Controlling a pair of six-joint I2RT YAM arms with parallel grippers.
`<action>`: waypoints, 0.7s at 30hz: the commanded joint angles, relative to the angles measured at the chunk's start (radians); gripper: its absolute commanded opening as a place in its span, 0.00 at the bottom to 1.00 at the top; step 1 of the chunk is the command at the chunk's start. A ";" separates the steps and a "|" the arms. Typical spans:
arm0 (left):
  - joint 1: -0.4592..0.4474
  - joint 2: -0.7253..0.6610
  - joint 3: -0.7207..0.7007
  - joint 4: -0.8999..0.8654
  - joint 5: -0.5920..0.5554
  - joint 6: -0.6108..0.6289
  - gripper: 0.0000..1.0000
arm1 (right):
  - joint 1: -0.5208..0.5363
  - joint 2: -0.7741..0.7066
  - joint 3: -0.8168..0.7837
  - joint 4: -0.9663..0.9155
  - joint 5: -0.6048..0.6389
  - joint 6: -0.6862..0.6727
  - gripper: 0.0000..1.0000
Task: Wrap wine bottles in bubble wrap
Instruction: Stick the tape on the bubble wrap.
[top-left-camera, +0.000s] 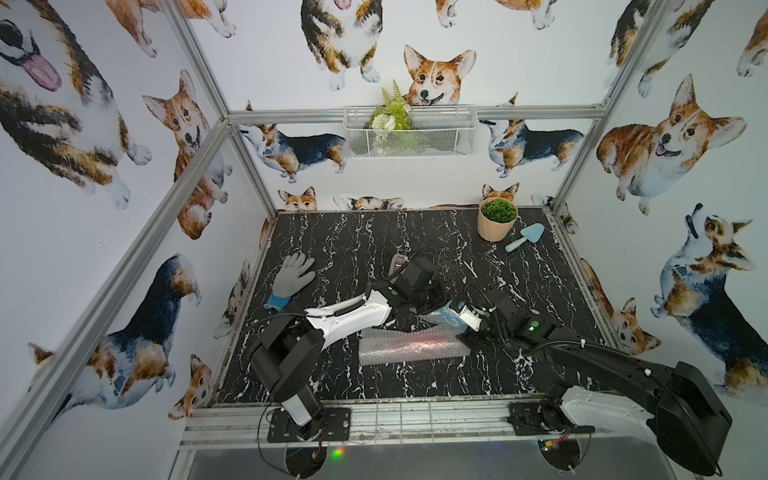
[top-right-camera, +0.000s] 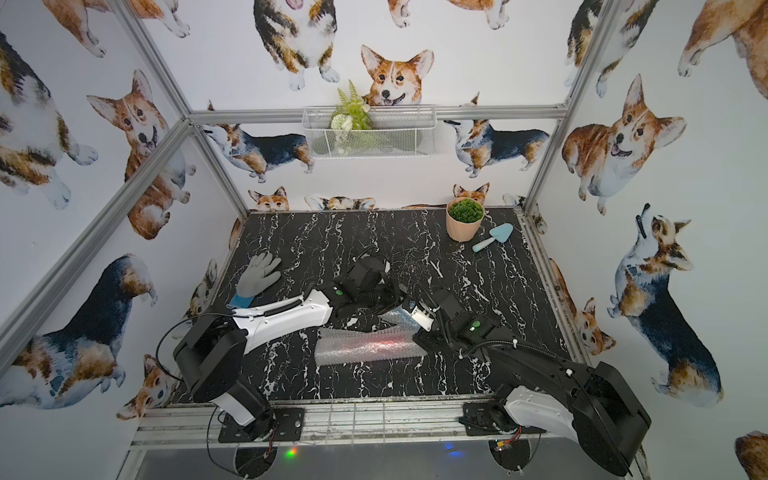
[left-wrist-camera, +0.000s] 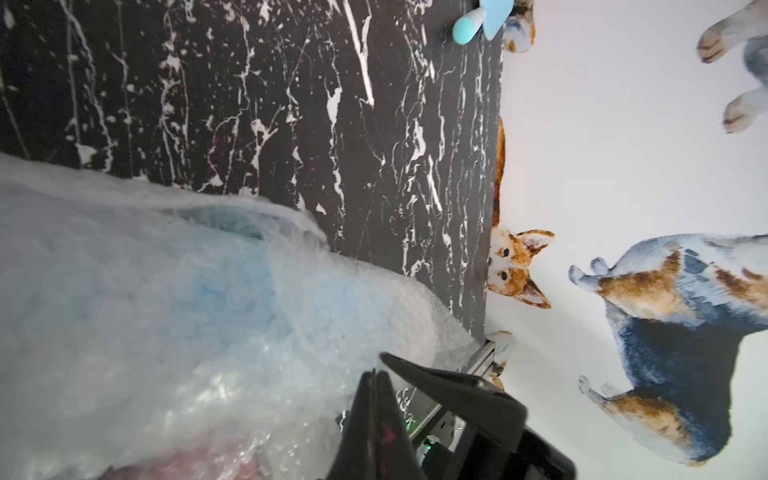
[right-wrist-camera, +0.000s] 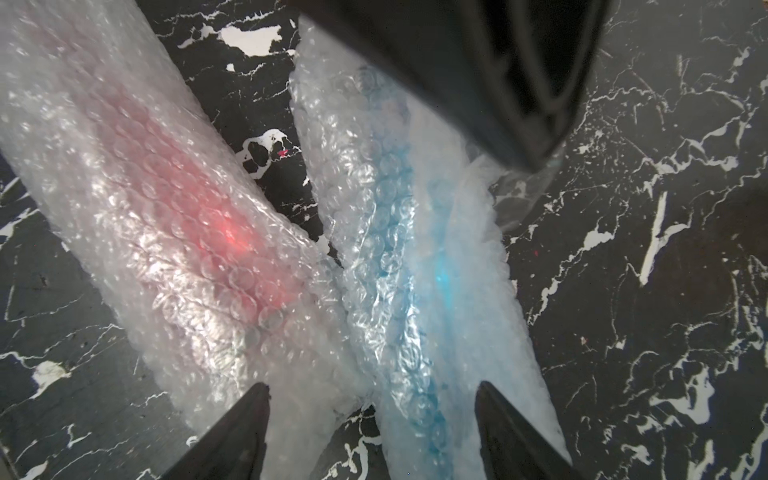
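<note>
Tabletop (right-wrist-camera: 665, 291): red bottle (right-wrist-camera: 216, 216) in bubble wrap (right-wrist-camera: 83, 104)

Both top views look steeply down on the whole table (top-left-camera: 353, 249); wrist views sit close above it.

Light is even and diffuse from overhead. White corgi-print walls (top-left-camera: 540, 62) are bright, with no hard shadows.

Both top views are slightly soft, and the silver aluminium frame posts (top-left-camera: 197, 62) bow outward toward the edges. The black white-veined marble tabletop (top-left-camera: 374, 241) reads dark with a faint sheen.

**Right wrist view:**
- The red-tinted roll of clear bubble wrap (right-wrist-camera: 178, 199) shows white glints and a red hot spot.
- The blue-tinted roll of clear bubble wrap (right-wrist-camera: 419, 266) glows cyan just ahead of the right claw (right-wrist-camera: 371, 383).
- The claw's black fingers (right-wrist-camera: 241, 432) are out of focus.

**Left wrist view:** the wrap beside the left claw (left-wrist-camera: 376, 372) is milky and blurred.
</note>
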 joint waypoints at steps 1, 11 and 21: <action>-0.011 -0.002 -0.009 0.077 -0.039 -0.076 0.00 | 0.006 0.001 0.001 0.023 0.021 0.017 0.78; -0.019 0.051 -0.007 0.065 -0.048 -0.076 0.00 | 0.013 -0.005 -0.002 0.022 0.026 0.020 0.78; -0.034 0.023 -0.058 0.013 -0.072 -0.069 0.00 | 0.013 0.007 0.000 0.022 0.029 0.018 0.78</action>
